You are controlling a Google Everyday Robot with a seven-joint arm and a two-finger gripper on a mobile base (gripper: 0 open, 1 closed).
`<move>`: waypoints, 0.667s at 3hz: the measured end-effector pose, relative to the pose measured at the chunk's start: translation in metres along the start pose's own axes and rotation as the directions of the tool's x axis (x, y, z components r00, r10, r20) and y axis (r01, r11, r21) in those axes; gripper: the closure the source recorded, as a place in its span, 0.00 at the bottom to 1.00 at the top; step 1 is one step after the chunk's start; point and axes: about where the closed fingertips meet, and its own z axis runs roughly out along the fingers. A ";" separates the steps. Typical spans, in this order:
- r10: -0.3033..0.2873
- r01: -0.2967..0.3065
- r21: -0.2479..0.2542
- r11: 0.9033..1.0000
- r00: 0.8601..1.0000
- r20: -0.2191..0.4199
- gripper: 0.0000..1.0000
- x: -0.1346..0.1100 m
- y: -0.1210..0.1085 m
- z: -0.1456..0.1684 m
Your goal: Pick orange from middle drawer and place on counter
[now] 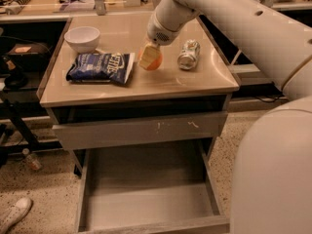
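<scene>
- Tool [148,56] hangs down off the arm over the middle of the table [161,86]. It's clamped on the orange [152,64], with one pale finger [147,50] covering the upper part of the fruit.
- Orange is directly under the tool, so the only direction that matters for the next move is straight down. It's low over the tabletop, but I can't tell whether it's actually touching or just above.
- It's round, so there's no long axis to line up. My guess is it could roll a bit once let go.
- Landing spot is the bare strip between the chip bag [100,67] and the silver can [188,54] lying on its side. The orange is near both and touching neither.
- White bowl [82,38] sits further back beyond the bag, well out of the way.
- Middle drawer [146,201] down below is pulled out with nothing in it, so I'd say the job is down to setting the orange down and letting go.
</scene>
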 end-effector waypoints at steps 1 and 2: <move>0.008 -0.009 -0.007 1.000 1.000 -0.006 1.00 0.007 -0.003 0.006; 0.018 -0.019 -0.030 0.999 1.000 -0.010 1.00 0.014 -0.003 0.021</move>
